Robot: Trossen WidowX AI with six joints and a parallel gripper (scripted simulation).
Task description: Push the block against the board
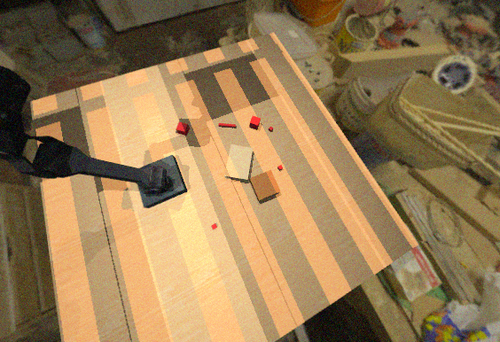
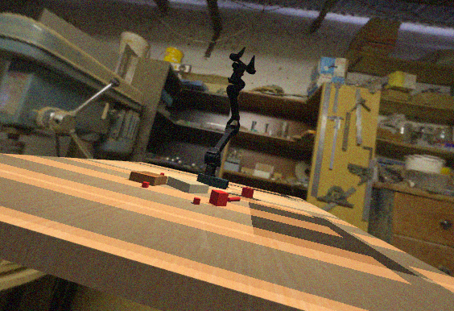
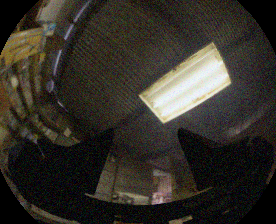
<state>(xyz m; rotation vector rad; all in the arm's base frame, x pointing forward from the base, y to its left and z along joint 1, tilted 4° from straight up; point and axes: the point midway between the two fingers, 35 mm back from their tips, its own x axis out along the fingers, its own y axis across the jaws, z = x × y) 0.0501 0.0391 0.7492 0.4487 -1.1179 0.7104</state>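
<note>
Striped table top (image 1: 133, 250) in bands of orange, tan and grey-brown, with one dark patch at the far end. Cluttered workshop all round: shelves, a yellow tool panel (image 2: 346, 147), buckets and boxes on the floor.

One dark base plate (image 1: 176, 184) as landmark, carrying one black arm (image 2: 233, 102) that rears straight up. Gripper (image 2: 245, 59) at the very top, pointing at the ceiling, jaws spread nearly full and gripping nothing; ceiling lamp (image 3: 185, 83) seen from the wrist.

One pale board (image 1: 239, 161) lying flat, right of the base plate. One brown square block (image 1: 265, 185) just to the near right of the board, corner almost meeting the board's near corner, sides not flush.

Six red bits counted from above: two cubes (image 1: 183, 128) (image 1: 254, 122), one thin bar (image 1: 227, 125), three tiny specks, scattered beyond and beside the base plate.
</note>
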